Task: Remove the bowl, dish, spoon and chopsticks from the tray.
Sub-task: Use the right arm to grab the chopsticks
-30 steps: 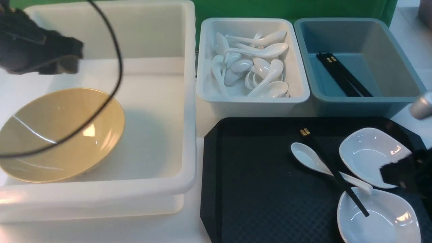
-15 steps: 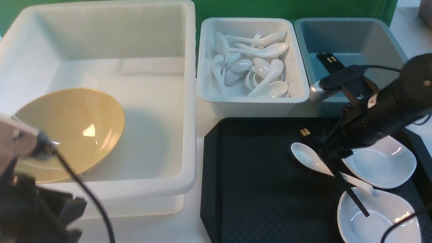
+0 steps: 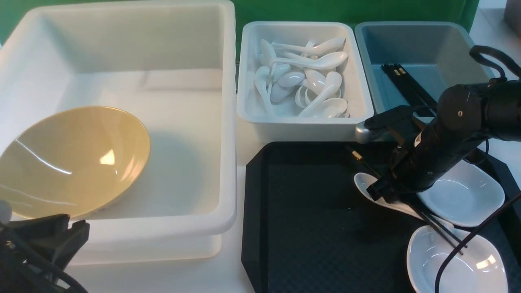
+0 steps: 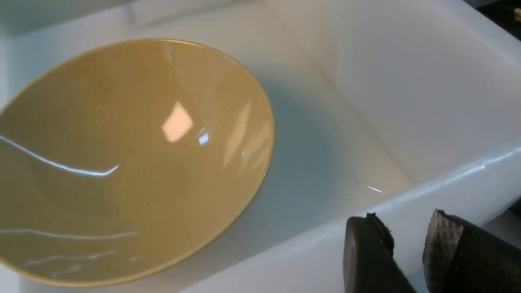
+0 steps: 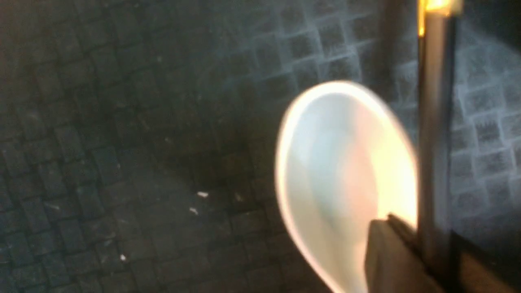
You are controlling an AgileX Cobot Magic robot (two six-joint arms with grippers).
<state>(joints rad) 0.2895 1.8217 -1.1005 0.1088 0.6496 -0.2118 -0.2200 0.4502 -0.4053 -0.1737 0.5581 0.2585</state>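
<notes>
The right fingers [image 5: 390, 260] are clamped on the chopsticks [image 5: 433, 142] above the spoon [image 3: 363, 182], toward the tray's [image 3: 309, 228] right edge. The left fingers [image 4: 366, 256] are parted and empty. The bowl [image 3: 69, 162] sits in the white bin [image 3: 195, 122] by the desk's left edge. With so narrow a pinch, one stick could slip free or snag the spoon.

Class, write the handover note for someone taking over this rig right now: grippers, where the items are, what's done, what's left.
Left gripper: open, empty, at the near rim of the large white bin.
Right gripper: shut on the chopsticks above the tray; their tips hang over the nearer white dish.
Done: bowl lies in the large white bin.
Left: bin the chopsticks, then clear the spoon, the nearer white dish and the farther white dish, all on the tray.
</notes>
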